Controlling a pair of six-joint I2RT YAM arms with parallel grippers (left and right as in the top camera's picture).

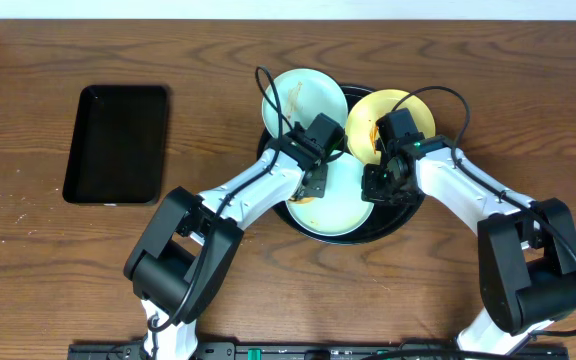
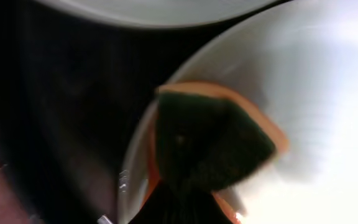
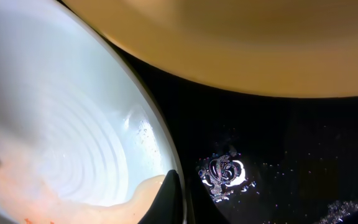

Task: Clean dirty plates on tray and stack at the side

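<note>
The round black tray (image 1: pixel 400 222) holds three plates. A light blue plate (image 1: pixel 303 92) with a brown smear leans on its far left rim. A pale yellow plate (image 1: pixel 400 112) lies at the far right. A second light blue plate (image 1: pixel 340 208) lies at the front. My left gripper (image 1: pixel 313 178) is shut on an orange sponge with a dark green face (image 2: pixel 210 146) and presses it on the front plate (image 2: pixel 328 93). My right gripper (image 1: pixel 378 185) pinches that plate's right rim (image 3: pixel 160 134). One finger (image 3: pixel 171 199) lies over the rim beside an orange smear (image 3: pixel 73 199).
A smaller rectangular black tray (image 1: pixel 116 143) lies on the wooden table at the left. The yellow plate (image 3: pixel 241 43) overhangs the wet tray floor (image 3: pixel 278 137) in the right wrist view. Both arms meet over the round tray.
</note>
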